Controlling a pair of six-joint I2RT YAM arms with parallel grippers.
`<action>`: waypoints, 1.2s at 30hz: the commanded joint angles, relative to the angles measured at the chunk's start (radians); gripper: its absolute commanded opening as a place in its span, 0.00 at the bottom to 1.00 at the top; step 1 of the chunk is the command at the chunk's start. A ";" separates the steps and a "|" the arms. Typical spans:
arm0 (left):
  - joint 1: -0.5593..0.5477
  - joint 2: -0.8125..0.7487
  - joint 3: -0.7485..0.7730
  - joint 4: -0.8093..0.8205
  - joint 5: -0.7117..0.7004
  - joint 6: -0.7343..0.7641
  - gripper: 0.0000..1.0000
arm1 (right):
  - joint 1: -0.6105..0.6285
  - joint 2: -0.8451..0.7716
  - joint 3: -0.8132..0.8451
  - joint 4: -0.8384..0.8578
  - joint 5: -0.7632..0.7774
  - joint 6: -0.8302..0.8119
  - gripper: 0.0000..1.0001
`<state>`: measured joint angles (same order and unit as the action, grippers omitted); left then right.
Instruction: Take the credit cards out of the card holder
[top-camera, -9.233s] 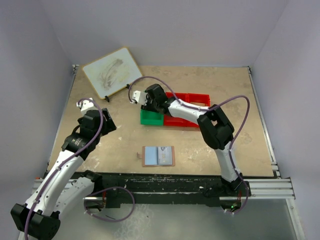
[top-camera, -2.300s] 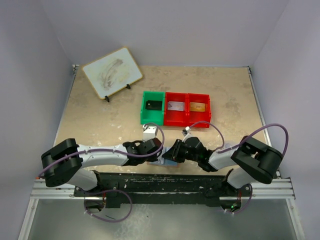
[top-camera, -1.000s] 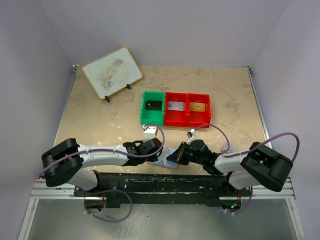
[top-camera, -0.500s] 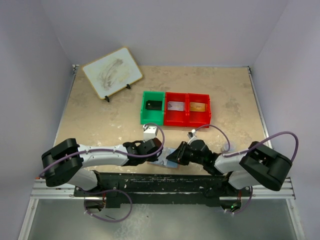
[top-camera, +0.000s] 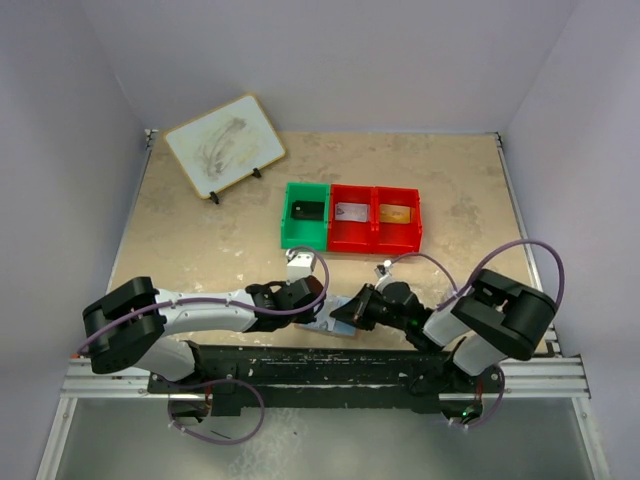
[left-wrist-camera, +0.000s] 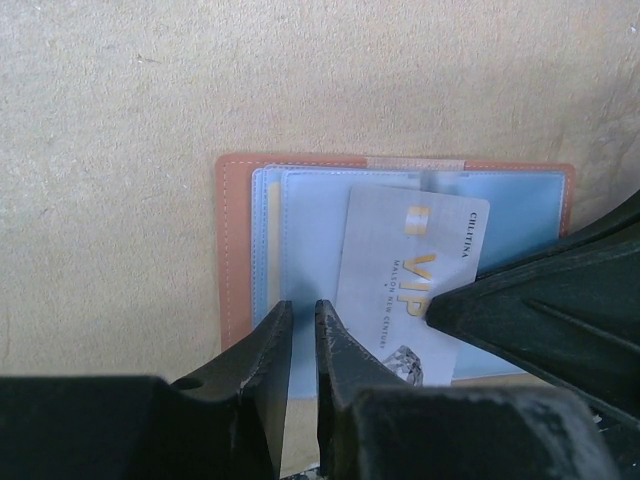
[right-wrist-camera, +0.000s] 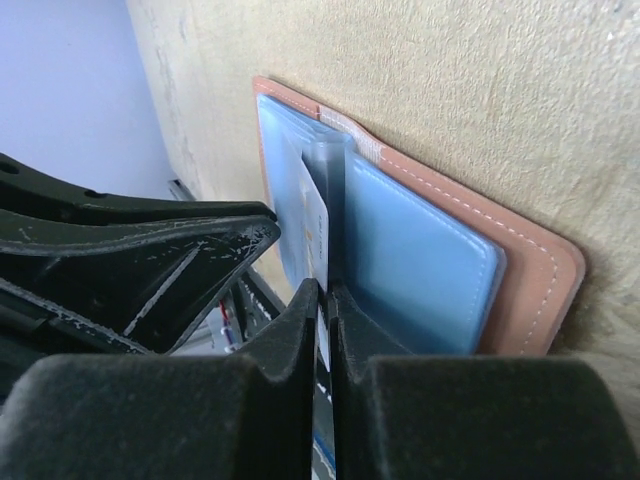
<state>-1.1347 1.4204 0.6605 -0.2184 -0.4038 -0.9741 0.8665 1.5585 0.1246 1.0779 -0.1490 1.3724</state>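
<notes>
card holder (left-wrist-camera: 240, 250) near edge hidden | right gripper (left-wrist-camera: 545, 310) covers card (left-wrist-camera: 410, 280) corner

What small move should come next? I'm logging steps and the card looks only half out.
Probably the right gripper should keep drawing the VIP card clear: its jaws are shut on the card's edge, part still lies over the card holder, and the left gripper pins the holder's blue panel.

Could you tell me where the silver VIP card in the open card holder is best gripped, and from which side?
Grip the VIP card by its free right edge, coming from the holder's open right side, since its left side lies toward the blue pocket of the card holder. The right hand appears pinched there already, so pulling to the right seems best, while the left hand presses the left panel.
</notes>
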 joint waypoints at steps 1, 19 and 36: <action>-0.002 -0.020 -0.003 -0.012 -0.002 0.023 0.12 | -0.012 -0.062 -0.018 -0.046 0.025 -0.016 0.06; -0.003 -0.111 -0.001 0.166 0.076 0.059 0.31 | -0.018 -0.216 0.044 -0.330 0.064 -0.109 0.10; -0.010 0.025 -0.037 0.136 0.062 0.009 0.20 | -0.018 -0.157 0.007 -0.184 0.065 -0.041 0.16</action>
<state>-1.1351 1.4322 0.6342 -0.0814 -0.3271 -0.9516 0.8528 1.3682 0.1394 0.8104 -0.1074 1.3029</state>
